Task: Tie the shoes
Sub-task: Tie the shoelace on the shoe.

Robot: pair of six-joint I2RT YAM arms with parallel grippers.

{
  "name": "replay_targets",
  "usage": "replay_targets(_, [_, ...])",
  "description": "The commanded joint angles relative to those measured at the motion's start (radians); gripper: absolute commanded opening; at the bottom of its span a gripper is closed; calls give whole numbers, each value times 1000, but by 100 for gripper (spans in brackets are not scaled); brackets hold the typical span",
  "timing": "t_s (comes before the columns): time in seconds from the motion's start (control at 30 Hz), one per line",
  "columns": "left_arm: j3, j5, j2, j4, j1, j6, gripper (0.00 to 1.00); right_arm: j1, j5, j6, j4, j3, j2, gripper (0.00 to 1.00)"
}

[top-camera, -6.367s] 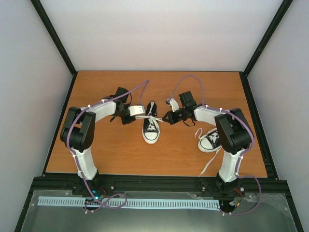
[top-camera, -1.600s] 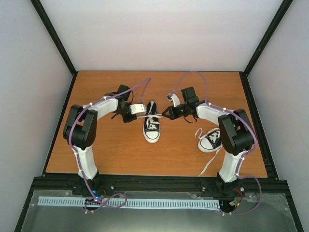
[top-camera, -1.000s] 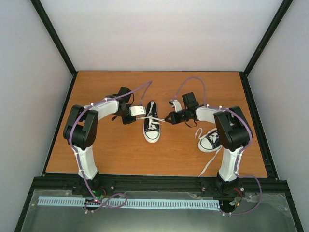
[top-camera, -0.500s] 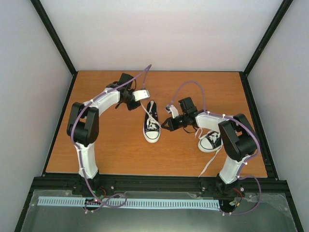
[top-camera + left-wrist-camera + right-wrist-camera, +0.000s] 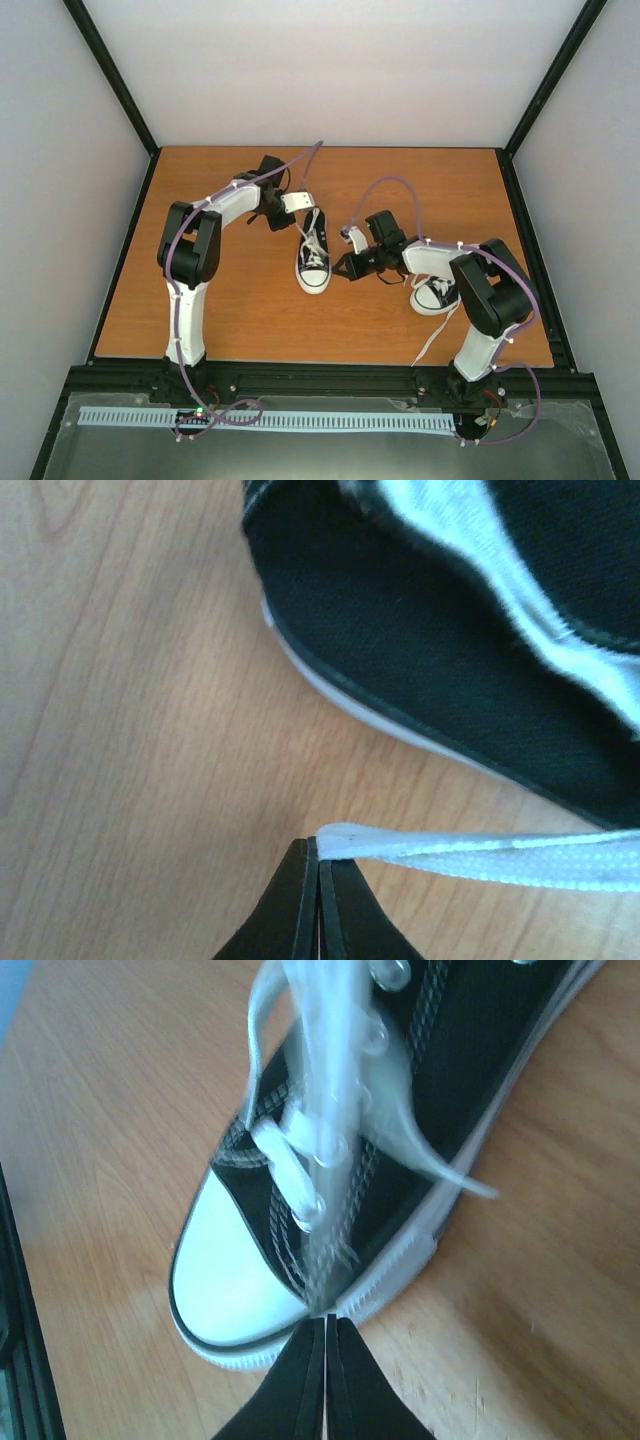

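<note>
Pinching laces (image 5: 480, 858) of the shoe (image 5: 313, 266); left fingers (image 5: 290, 915) near heel; right fingers (image 5: 300, 1380) at toe.

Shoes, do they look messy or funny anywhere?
Yes. The right-hand shoe sits crooked and untied, and its loose lace straggles toward the near edge of the table. The middle shoe isn't tied either: the left gripper and right gripper each pinch one of its laces.

Soft, even light, faint shadows; both wrist views are blurred close up, the laces (image 5: 335, 1080) smeared
</note>
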Motion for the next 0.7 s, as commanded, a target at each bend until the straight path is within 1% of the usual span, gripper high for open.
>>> replay_targets(0.0, [51, -87, 15, 33, 16, 20, 1, 10, -4, 9, -54, -60, 2, 3])
replay_targets(0.2, [50, -88, 15, 31, 15, 20, 1, 10, -1, 15, -40, -85, 12, 3])
replay_targets(0.3, [40, -30, -3, 10, 15, 30, 1, 9, 4, 7, -47, -67, 9, 3])
replay_targets(0.4, [15, 12, -29, 0, 15, 36, 1, 8, -16, -17, -46, -27, -27, 3])
replay_targets(0.43, [16, 21, -32, -8, 15, 35, 1, 4, -21, -20, -34, -12, -44, 7])
replay_targets(0.47, [16, 29, -37, -16, 15, 34, 1, 0, -27, -18, -19, 5, -59, 14])
replay_targets(0.53, [14, 44, -45, -27, 15, 28, 1, -4, -36, -6, 29, 58, -71, 35])
replay_targets(0.57, [13, 49, -48, -28, 15, 25, 1, -4, -28, 10, 54, 84, -66, 44])
replay_targets(0.67, [18, 59, -53, -33, 15, 14, 1, -5, 8, 85, 137, 161, -25, 62])
